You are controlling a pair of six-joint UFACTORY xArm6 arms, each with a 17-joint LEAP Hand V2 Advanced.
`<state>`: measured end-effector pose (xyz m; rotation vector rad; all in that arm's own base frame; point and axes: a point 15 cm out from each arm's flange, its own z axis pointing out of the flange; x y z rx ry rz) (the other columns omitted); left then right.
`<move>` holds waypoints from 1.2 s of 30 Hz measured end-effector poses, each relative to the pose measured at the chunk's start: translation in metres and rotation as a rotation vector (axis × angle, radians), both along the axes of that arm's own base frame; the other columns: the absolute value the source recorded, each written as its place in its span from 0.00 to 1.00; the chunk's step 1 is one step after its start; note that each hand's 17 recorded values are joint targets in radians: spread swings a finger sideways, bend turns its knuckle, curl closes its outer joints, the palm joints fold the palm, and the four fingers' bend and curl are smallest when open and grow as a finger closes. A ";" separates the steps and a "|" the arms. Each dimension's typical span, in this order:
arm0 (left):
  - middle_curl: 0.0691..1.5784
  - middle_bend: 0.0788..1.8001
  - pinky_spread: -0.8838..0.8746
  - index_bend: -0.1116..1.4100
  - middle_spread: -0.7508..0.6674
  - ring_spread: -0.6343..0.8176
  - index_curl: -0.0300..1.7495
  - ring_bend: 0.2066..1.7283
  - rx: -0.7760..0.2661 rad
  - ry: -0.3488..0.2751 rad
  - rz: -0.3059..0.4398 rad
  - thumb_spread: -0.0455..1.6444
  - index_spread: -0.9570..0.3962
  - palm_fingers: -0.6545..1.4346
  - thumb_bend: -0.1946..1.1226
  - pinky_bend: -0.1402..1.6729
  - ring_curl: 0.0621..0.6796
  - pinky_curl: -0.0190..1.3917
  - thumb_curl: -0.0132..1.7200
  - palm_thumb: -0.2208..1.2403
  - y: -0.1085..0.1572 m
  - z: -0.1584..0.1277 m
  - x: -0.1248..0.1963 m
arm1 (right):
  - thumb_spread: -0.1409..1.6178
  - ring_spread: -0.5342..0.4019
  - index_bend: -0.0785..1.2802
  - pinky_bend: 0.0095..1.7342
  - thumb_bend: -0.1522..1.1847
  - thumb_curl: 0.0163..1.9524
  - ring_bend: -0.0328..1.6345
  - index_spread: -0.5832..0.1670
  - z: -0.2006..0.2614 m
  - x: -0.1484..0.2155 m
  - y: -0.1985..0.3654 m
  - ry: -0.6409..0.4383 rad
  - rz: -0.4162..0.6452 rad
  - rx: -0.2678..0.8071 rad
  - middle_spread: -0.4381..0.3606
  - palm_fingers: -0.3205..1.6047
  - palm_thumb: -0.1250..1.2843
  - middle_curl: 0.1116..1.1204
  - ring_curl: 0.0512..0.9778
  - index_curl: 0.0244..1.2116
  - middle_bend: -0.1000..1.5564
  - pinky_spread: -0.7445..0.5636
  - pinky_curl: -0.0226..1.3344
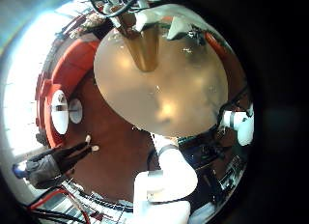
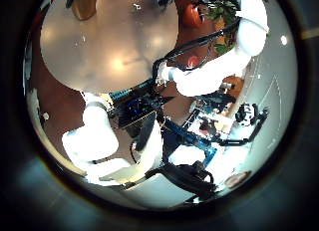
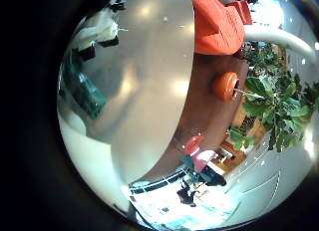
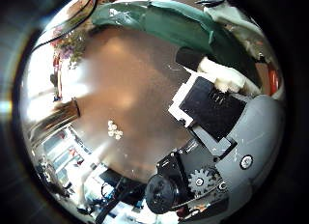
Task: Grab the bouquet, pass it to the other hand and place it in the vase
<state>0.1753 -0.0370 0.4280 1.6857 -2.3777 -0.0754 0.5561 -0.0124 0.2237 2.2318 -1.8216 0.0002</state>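
The right hand [image 4: 212, 103] hangs high over the table [image 1: 183, 98]. In its thumb side view one finger [image 4: 208, 89], made of blocky hard parts with a small toothed wheel near its root, reaches out. The green wrapping lies against it, so this hand is holding the bouquet. Of the left hand I can see the smooth rounded shell of its arm [image 1: 164, 185] and pale fingers near the vase, but I cannot tell how its fingers stand. It is also well above the table and nothing fills its views. The bouquet [image 4: 70, 48] shows best in the right thumb side view. It is a large wrapped bunch of tiny blossoms, held in the right hand. It is large enough in view to tell that its wrapping is green. The vase [image 1: 145, 41] stands upright on the table near its rim and apart from the bouquet. It is a tall body which widens toward the mouth, with a shiny, metal-like skin. The table is round, and its top is smooth and glossy enough to mirror the room lights as soft bright patches. A few small pale bits [image 4: 114, 130] lie on it, nearer the middle.
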 end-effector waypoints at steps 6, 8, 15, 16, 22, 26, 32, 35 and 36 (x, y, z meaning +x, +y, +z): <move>0.18 0.07 0.82 0.19 0.84 0.86 0.21 0.16 -0.010 -0.012 0.008 0.67 0.74 0.35 0.13 0.18 0.23 0.21 0.19 0.33 0.003 0.004 0.001 | 0.51 0.39 0.98 0.88 0.16 0.40 0.93 0.50 0.028 -0.004 0.028 -0.036 -0.067 0.279 0.40 0.77 0.87 0.58 0.58 0.64 0.92 0.42 0.33; 0.18 0.07 0.82 0.19 0.84 0.86 0.21 0.16 -0.012 -0.015 0.007 0.67 0.74 0.35 0.13 0.18 0.23 0.21 0.19 0.33 0.003 0.005 0.001 | 0.51 0.39 0.99 0.88 0.16 0.42 0.93 0.50 0.043 -0.007 0.039 -0.039 -0.106 0.409 0.40 0.77 0.88 0.59 0.59 0.64 0.93 0.43 0.34; 0.18 0.07 0.82 0.19 0.84 0.86 0.21 0.16 -0.026 -0.022 0.012 0.67 0.74 0.35 0.13 0.18 0.23 0.21 0.19 0.33 0.000 0.009 0.003 | 0.51 0.39 0.99 0.86 0.15 0.45 0.94 0.51 0.099 -0.015 0.018 -0.087 -0.239 0.749 0.41 0.76 0.89 0.60 0.60 0.64 0.93 0.43 0.37; 0.18 0.07 0.82 0.19 0.84 0.86 0.21 0.16 -0.031 -0.025 0.015 0.67 0.74 0.36 0.13 0.18 0.23 0.21 0.19 0.33 0.000 0.010 0.004 | 0.51 0.39 0.99 0.86 0.15 0.46 0.94 0.51 0.105 -0.016 0.017 -0.087 -0.251 0.796 0.41 0.76 0.89 0.60 0.60 0.64 0.93 0.43 0.37; 0.18 0.07 0.82 0.19 0.83 0.86 0.21 0.16 -0.039 -0.028 0.019 0.67 0.74 0.36 0.13 0.18 0.23 0.21 0.19 0.33 -0.002 0.012 0.005 | 0.51 0.39 1.00 0.85 0.14 0.49 0.94 0.52 0.150 -0.028 -0.005 -0.099 -0.327 1.074 0.41 0.76 0.89 0.61 0.61 0.64 0.93 0.44 0.40; 0.18 0.07 0.83 0.19 0.83 0.86 0.21 0.16 -0.055 -0.036 0.024 0.67 0.74 0.36 0.13 0.18 0.23 0.21 0.19 0.34 -0.008 0.016 0.005 | 0.52 0.39 1.00 0.84 0.13 0.50 0.93 0.52 0.157 -0.036 -0.015 -0.105 -0.322 1.093 0.41 0.76 0.89 0.61 0.62 0.64 0.93 0.44 0.42; 0.18 0.07 0.82 0.19 0.83 0.85 0.22 0.16 -0.066 -0.036 0.021 0.67 0.74 0.36 0.13 0.18 0.23 0.20 0.18 0.34 -0.011 0.017 0.004 | 0.53 0.38 1.00 0.84 0.12 0.52 0.93 0.52 0.134 -0.041 -0.029 -0.069 -0.343 1.005 0.41 0.75 0.90 0.62 0.63 0.64 0.93 0.44 0.45; 0.18 0.07 0.82 0.19 0.83 0.85 0.22 0.15 -0.073 -0.036 0.030 0.67 0.74 0.36 0.13 0.18 0.23 0.20 0.18 0.34 -0.014 0.018 0.003 | 0.53 0.38 1.00 0.83 0.12 0.53 0.93 0.52 0.121 -0.045 -0.035 -0.044 -0.349 0.964 0.41 0.74 0.89 0.63 0.63 0.64 0.93 0.44 0.46; 0.18 0.07 0.82 0.19 0.83 0.85 0.22 0.15 -0.077 -0.032 0.030 0.67 0.74 0.36 0.13 0.18 0.23 0.20 0.18 0.34 -0.017 0.017 0.003 | 0.53 0.38 1.00 0.83 0.12 0.54 0.93 0.52 0.116 -0.045 -0.037 -0.036 -0.350 0.956 0.41 0.74 0.89 0.63 0.64 0.65 0.93 0.44 0.47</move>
